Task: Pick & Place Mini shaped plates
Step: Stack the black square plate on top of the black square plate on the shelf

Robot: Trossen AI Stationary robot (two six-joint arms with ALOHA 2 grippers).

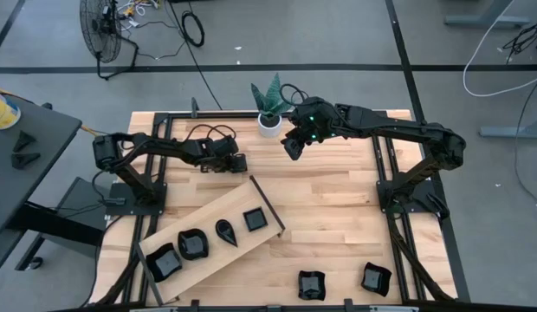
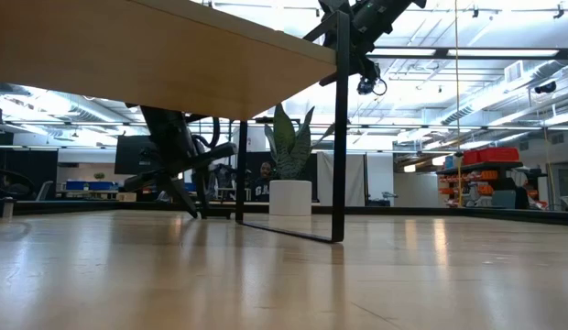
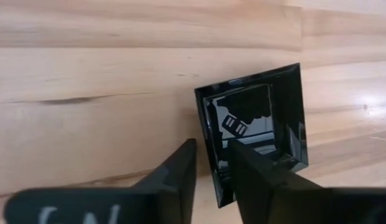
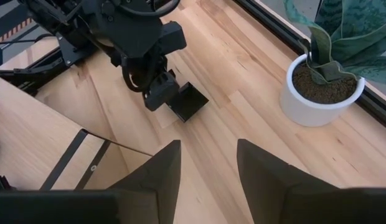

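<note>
A small square glossy black plate lies on the far-left part of the table, also seen in the right wrist view. My left gripper is down at it and closing on its rim. Several more black plates sit on the tilted wooden board: a square one, a teardrop, a wavy one and another. Two plates rest on the table near its front edge. My right gripper hovers open and empty beside the plant. My left gripper has the square plate's side rim between its two fingers, not yet pinched. One finger is inside the dish and the other outside it. The fingers come from above, slanting down. The plate appears to lie on the table.
A white pot with a green plant stands at the far edge, close to my right gripper. The raised board rests on a black metal stand. Bare wood stretches across the table's middle and right. Black frame rails run along the sides.
</note>
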